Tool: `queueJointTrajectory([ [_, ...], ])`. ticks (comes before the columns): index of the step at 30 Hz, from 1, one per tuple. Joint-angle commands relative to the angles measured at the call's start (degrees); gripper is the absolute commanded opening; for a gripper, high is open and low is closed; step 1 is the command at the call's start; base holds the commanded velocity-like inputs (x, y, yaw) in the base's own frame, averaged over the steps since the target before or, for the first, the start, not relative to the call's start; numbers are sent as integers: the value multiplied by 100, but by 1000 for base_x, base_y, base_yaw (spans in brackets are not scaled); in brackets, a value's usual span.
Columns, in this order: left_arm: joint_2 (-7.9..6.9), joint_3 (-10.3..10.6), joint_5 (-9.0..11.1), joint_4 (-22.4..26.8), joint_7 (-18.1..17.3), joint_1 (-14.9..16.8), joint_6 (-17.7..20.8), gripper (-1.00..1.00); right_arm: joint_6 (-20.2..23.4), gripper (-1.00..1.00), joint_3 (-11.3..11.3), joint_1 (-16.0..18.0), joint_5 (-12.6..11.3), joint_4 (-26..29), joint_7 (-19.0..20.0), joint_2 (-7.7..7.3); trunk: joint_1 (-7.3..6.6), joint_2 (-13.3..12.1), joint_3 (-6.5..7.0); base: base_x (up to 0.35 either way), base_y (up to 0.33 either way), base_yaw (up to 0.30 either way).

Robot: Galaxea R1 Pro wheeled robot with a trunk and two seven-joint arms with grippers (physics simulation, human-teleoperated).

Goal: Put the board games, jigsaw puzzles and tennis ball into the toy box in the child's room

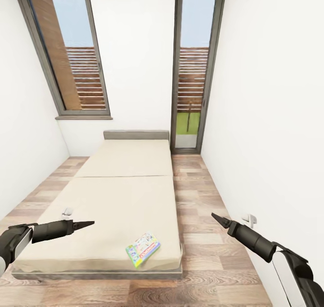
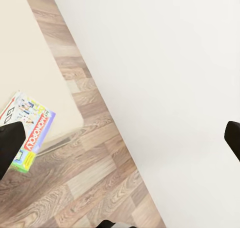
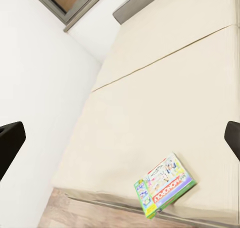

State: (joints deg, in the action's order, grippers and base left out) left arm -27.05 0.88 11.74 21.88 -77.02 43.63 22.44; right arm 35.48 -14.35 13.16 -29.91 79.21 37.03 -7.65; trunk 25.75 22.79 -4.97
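One board game (image 1: 143,248), a green-edged box with red Monopoly lettering, lies flat on the bed (image 1: 121,185) near its foot, toward the right corner. It also shows in the left wrist view (image 2: 29,128) and the right wrist view (image 3: 164,185). My left gripper (image 1: 87,224) hovers over the bed's left foot end, well left of the box. My right gripper (image 1: 216,218) hangs above the floor strip to the right of the bed. Both stand open and hold nothing, with the fingers (image 2: 10,145) (image 3: 9,143) wide apart. The table, toy box, jigsaw puzzles and tennis ball are out of view.
The bed fills most of the narrow white-walled room, headboard (image 1: 136,135) at the far wall. Two tall dark-framed windows (image 1: 72,51) (image 1: 194,68) stand behind it. A wood plank floor strip (image 1: 198,217) runs along the right wall, which carries a small white fitting (image 1: 249,219).
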Motion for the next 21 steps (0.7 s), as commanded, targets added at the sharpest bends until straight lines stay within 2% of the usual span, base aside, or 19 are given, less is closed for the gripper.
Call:
queueJointTrajectory([
  [1,-2,10,22,0,-15,5,60,100,38,100,-6,3,-32,3,9,0,3,13,-13,-44,-168,0],
  [16,11,9,21,0,-14,5,59,100,29,100,27,-40,-11,73,-13,8,3,13,-13,-32,-172,0],
  [21,40,3,37,-9,4,5,89,100,29,100,69,-41,29,80,-13,16,3,13,-13,-7,-75,0],
])
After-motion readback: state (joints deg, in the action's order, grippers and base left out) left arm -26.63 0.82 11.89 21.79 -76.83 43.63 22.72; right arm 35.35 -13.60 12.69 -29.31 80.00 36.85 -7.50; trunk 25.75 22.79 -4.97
